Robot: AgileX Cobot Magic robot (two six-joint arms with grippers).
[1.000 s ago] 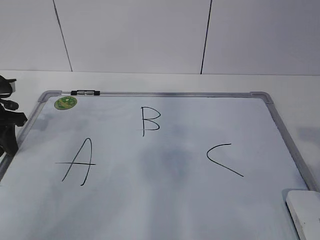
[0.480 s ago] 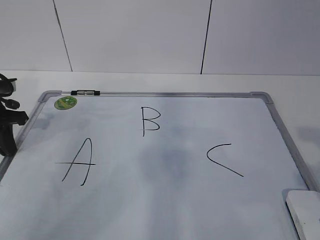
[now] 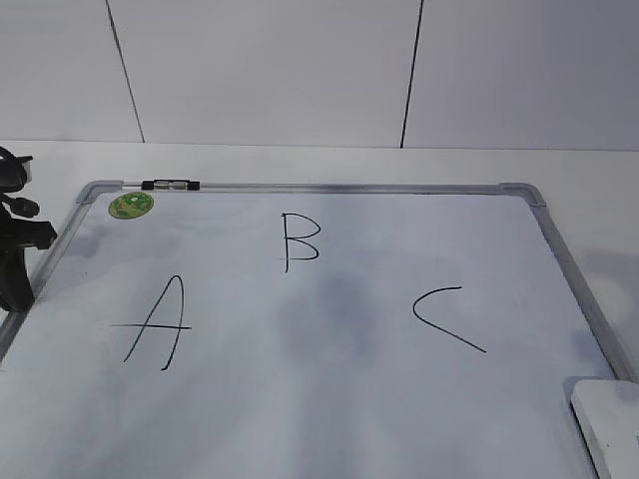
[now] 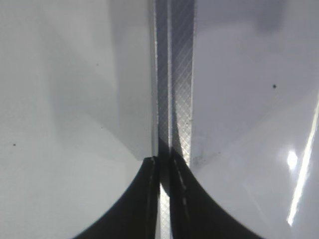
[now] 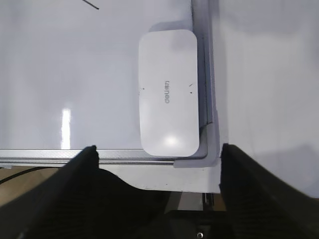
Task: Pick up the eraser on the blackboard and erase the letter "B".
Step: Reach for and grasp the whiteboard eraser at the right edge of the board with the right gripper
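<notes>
left end effector (image 4: 164,172): fingers pressed together, nothing between them; parked over the left frame rail of the blackboard (image 3: 319,187), at the far left of the exterior view.
sticker (image 3: 131,206): green, round, top-left corner of the board, just below the clip (image 3: 171,185) on the top rail.
letter "A" (image 3: 158,322): left part of the board, untouched.
letter "B" (image 3: 299,241): upper middle, fully intact, no smear through it.
letter "C" (image 3: 446,317): right of middle, untouched.
eraser (image 5: 169,91): lying flat in the board's bottom-right corner, long side against the right rail, only its edge shows in the exterior view.
right end effector (image 5: 157,152): fingers spread wide, holding nothing; hovering over the eraser, one finger each side of it in the wrist view, not touching as far as I can tell.
step: pre-grasp on the eraser, not picked up yet; erasing not started.
next move, my read: descend straddling the eraser, close on it, lift, carry up-left to the "B". Rail right beside it leaves little room for the outer finger.
containers: none in view.
tabletop (image 3: 589,175): white, board lies flat on it.
</notes>
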